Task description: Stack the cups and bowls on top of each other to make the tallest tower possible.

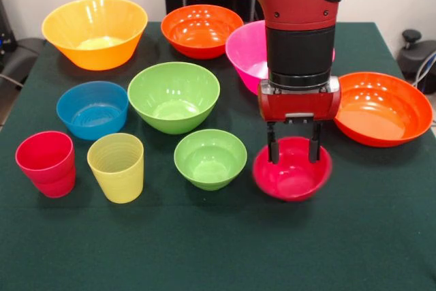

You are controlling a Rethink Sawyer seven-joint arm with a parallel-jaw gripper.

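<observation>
Fingers [293, 149] parted, straddling far rim of red bowl [293, 172], not visibly clamped; placed for rim pinch. Small green bowl [210, 159] just beside, likely base. Counter [204, 250] holds rest unstacked.

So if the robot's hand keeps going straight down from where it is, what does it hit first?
Most likely the small red bowl. The hand points down at a slant with its fingers spread, apparently over the bowl's far rim, but from this single view depth is hard to judge.
</observation>
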